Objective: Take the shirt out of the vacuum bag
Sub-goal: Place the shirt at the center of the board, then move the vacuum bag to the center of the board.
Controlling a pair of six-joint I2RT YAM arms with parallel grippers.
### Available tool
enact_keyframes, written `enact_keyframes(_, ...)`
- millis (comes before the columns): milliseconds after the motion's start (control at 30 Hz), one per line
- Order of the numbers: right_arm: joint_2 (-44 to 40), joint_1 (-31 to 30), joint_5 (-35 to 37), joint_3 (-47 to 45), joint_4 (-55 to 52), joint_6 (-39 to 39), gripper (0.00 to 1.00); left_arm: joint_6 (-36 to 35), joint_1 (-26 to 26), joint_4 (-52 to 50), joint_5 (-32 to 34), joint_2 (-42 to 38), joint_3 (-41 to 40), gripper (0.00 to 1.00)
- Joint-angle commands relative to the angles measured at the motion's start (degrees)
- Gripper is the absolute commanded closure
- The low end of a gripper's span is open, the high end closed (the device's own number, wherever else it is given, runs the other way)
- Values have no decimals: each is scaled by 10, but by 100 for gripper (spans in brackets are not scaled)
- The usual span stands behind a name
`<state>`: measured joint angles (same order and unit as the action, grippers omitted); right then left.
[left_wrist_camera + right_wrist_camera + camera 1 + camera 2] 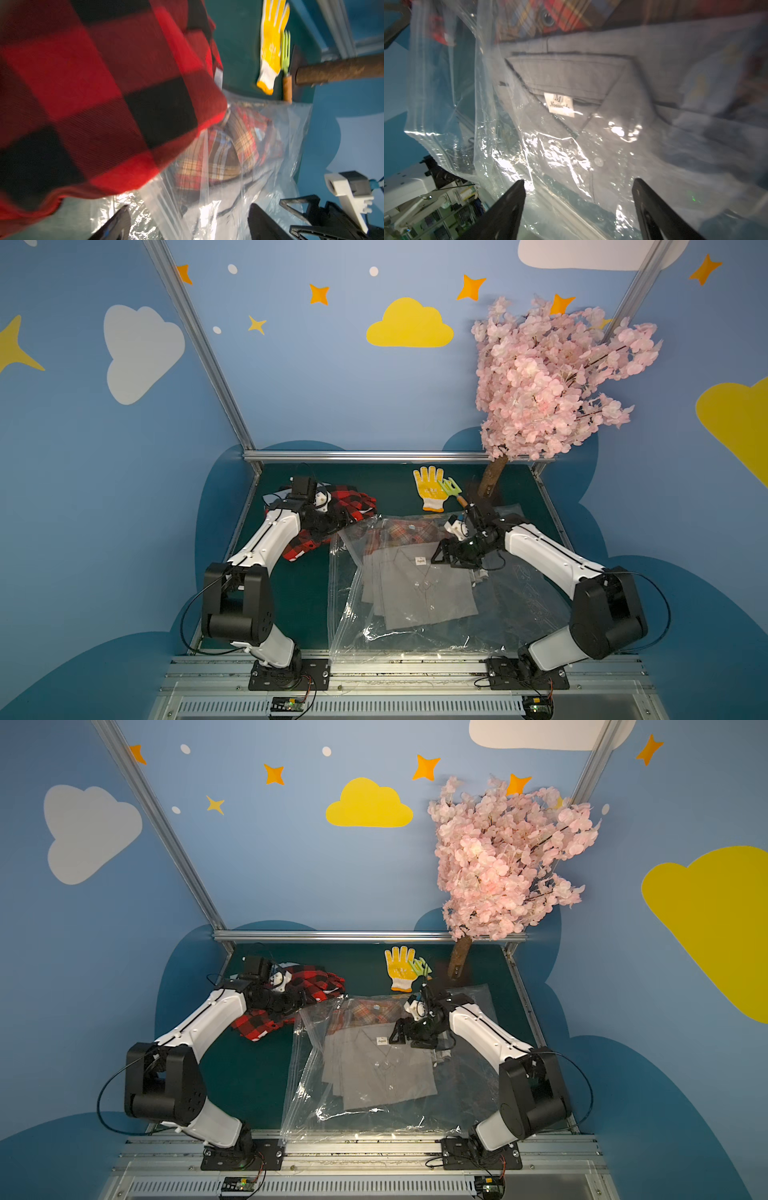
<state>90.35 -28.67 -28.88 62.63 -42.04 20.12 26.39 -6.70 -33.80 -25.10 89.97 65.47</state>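
Sprawling clear and crinkled on the green table (299, 597), vacuum bag (415, 641) with folded grey shirt (424, 589) and plaid shirt (239, 145) inside. Only from right wrist, collar label (559, 102) readable. Spread wide, clasping nothing, over plastic: left gripper (189, 206) and right gripper (579, 180). Beside bag, red checked shirt (353, 502), blurred up close; glare masking shirt buttons.

left arm (270, 539): base near-left, upper link rising far, wrist bent rightward | left gripper (188, 209): jaws spread wide, nothing clamped | right arm (548, 547): base near-right, reaching far-left toward centre | right gripper (578, 182): pointing left, jaws spread wide, nothing clamped
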Motion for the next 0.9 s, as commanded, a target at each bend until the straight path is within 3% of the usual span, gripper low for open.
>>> enact_keyframes(0,62,-36,38,25,4,24,18,42,-30,53,-22,-26,-47,22)
enact_keyframes(167,137,-61,100,45,-22,48,20,82,-107,90,-5,-32,-129,31)
enact_keyframes(300,140,-58,145,28,-30,55,20,109,-130,115,1,-10,-183,42)
enact_keyframes(400,129,-50,177,23,-43,49,20,121,-135,139,-7,-4,-204,43)
enact_keyframes(533,117,-34,207,22,-59,43,20,143,-145,169,-25,-26,-215,35)
enact_keyframes(733,115,3,226,16,-58,34,20,179,-142,207,-38,-65,-219,10)
enact_keyframes(867,116,30,207,18,-43,31,20,177,-126,167,-17,-96,-194,4)
